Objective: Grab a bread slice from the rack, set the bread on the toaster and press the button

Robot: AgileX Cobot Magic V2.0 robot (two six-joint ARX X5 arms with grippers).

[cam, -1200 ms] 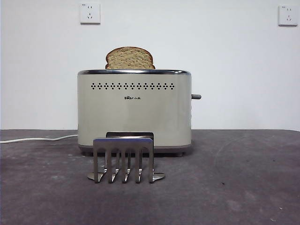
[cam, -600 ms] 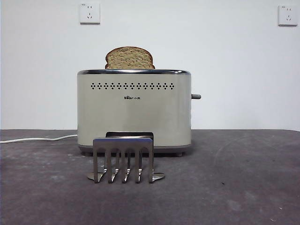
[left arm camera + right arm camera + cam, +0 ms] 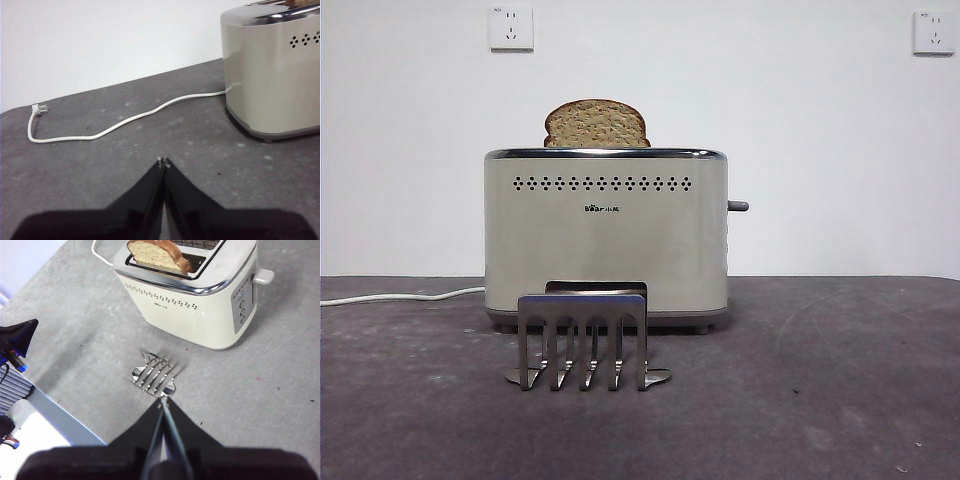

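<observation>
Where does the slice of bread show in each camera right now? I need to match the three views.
Front view: the slice of bread pokes its domed top out of the toaster, left of the middle.
Left wrist view: only a thin brown sliver shows at the toaster's top, against the picture's edge.
Right wrist view: it sits in the toaster's nearer slot.
Shared landmark: the toaster's row of vent holes.

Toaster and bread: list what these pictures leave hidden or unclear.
- Bread: front view, lower part is down in the toaster slot; only the domed top shows.
- Toaster buttons: right wrist view, too small to read.
- Toaster: left wrist view, cut off by the picture's edge.
- Rack: front view, covers part of the toaster's base.
- Plug: left wrist view, too small for detail.
</observation>
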